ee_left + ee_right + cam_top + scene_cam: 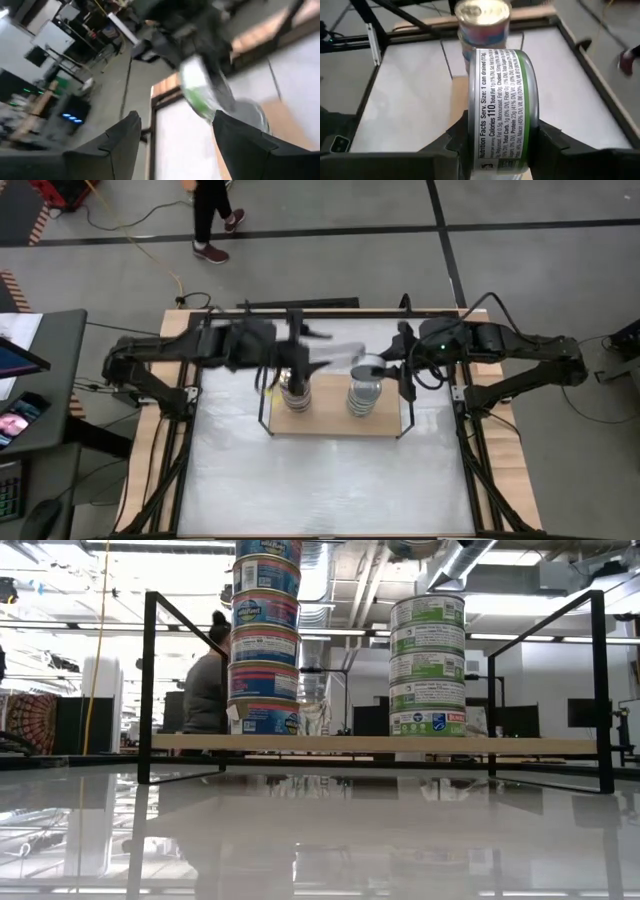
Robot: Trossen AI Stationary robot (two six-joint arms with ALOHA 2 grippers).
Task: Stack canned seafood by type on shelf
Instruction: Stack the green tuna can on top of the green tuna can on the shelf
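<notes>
Right up against the right wrist camera sits a green-banded tin (502,112), clamped on its edge between the right tool's (500,145) two dark fingers, label side facing us. That tool hangs over the right stack on the shelf (335,420), which stands on the far half of the white desk (330,480).

Two stacks are on the wooden board: a blue-label stack (265,635) on the left, at least six tins tall and running out of the top of the low view, and a green-label stack (427,665) on the right, five tins high.

The left tool (172,135) is up off the board near the blue stack, fingers spread with nothing between them.

Far behind the desk a person (212,220) is on the floor.
</notes>
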